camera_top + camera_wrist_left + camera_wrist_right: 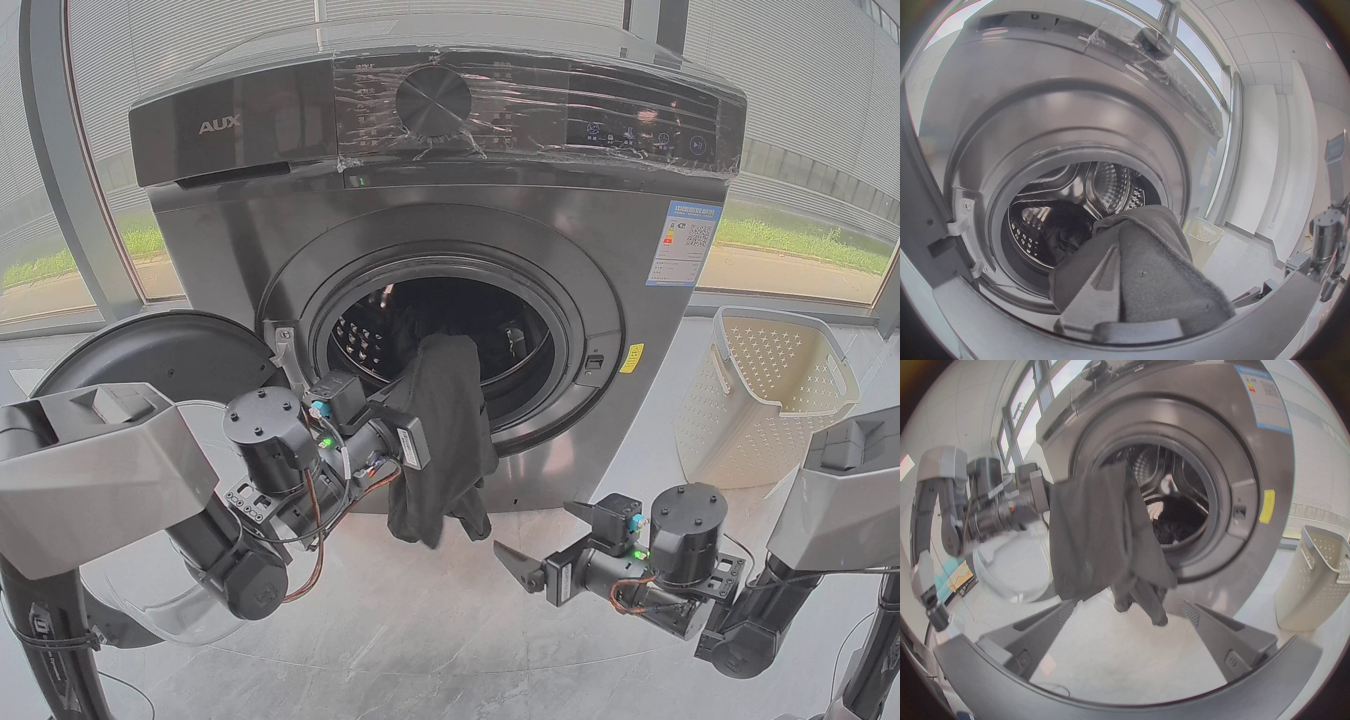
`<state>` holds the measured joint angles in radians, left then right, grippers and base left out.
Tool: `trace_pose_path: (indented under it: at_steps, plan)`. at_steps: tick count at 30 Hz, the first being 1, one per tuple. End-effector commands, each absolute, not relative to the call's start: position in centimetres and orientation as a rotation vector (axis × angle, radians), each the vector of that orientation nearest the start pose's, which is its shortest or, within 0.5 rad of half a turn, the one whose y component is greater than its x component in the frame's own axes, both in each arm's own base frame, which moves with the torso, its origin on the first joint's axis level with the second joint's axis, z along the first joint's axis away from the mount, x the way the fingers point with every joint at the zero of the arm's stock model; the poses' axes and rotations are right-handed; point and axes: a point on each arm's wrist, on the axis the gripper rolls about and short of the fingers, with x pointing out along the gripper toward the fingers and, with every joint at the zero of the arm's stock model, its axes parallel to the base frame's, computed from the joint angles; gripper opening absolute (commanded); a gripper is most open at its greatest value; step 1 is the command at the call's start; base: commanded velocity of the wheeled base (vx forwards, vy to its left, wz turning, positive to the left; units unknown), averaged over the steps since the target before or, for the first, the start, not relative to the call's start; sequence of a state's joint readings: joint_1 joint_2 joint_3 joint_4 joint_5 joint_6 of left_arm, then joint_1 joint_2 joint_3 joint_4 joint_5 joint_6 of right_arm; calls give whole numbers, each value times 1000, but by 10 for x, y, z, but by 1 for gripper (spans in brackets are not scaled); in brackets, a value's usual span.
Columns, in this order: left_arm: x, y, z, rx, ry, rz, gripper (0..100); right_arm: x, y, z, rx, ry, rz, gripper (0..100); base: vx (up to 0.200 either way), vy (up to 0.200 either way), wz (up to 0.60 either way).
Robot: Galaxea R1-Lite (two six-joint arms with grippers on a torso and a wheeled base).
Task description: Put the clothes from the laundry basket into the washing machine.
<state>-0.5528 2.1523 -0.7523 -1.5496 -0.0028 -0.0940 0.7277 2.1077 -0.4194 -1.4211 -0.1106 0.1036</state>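
left end effector is clamped on a black garment at the washing machine opening, right end effector sits apart.

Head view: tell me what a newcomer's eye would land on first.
The dark garment hanging from the left claw at the open mouth of the washing machine grabs attention first. Next comes the round door swung open on the left, then the pale laundry basket on the floor to the right.

Left claw raised, clamped; right claw low, spread.
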Motion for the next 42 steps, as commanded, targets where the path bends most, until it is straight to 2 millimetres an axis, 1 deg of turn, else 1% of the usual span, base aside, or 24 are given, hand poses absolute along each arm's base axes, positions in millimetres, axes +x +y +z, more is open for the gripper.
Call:
trace_pose_path:
  at_steps: [1, 3, 5, 6, 7, 12, 17, 21, 30, 35, 40, 42]
  plan:
    - [281, -188, 128, -148, -125, -603, 0, 213, 182, 31, -41, 369, 582, 100, 0, 0, 0]
    - [272, -186, 126, -151, -101, -609, 0, 215, 176, 32, -27, 351, 561, 100, 0, 0, 0]
    - [261, -183, 120, -158, -56, -620, 0, 218, 167, 35, -14, 338, 535, 100, 0, 0, 0]
    - [260, -182, 119, -156, -52, -620, 0, 218, 166, 35, -13, 339, 531, 100, 0, 0, 0]
    - [255, -179, 114, -153, -21, -625, 0, 217, 160, 38, 0, 335, 525, 100, 0, 0, 0]
    - [258, -177, 111, -133, -17, -608, 0, 215, 150, 43, 65, 344, 492, 100, 0, 0, 0]
    - [254, -174, 102, -102, 17, -597, 0, 214, 148, 42, 76, 354, 485, 100, 0, 0, 0]
    - [255, -174, 103, -115, 14, -593, 0, 218, 145, 43, 81, 346, 469, 100, 0, 0, 0]
    - [257, -178, 97, -99, 29, -595, 0, 218, 142, 43, 80, 352, 461, 100, 200, 0, 0]
    - [257, -180, 97, -104, 27, -592, 0, 217, 142, 45, 83, 343, 463, 100, 0, 0, 0]
    - [258, -180, 97, -103, 25, -590, 0, 216, 143, 46, 83, 340, 468, 100, 200, 0, 0]
    - [259, -181, 93, -96, 36, -590, 0, 215, 144, 46, 82, 342, 473, 100, 200, 0, 0]
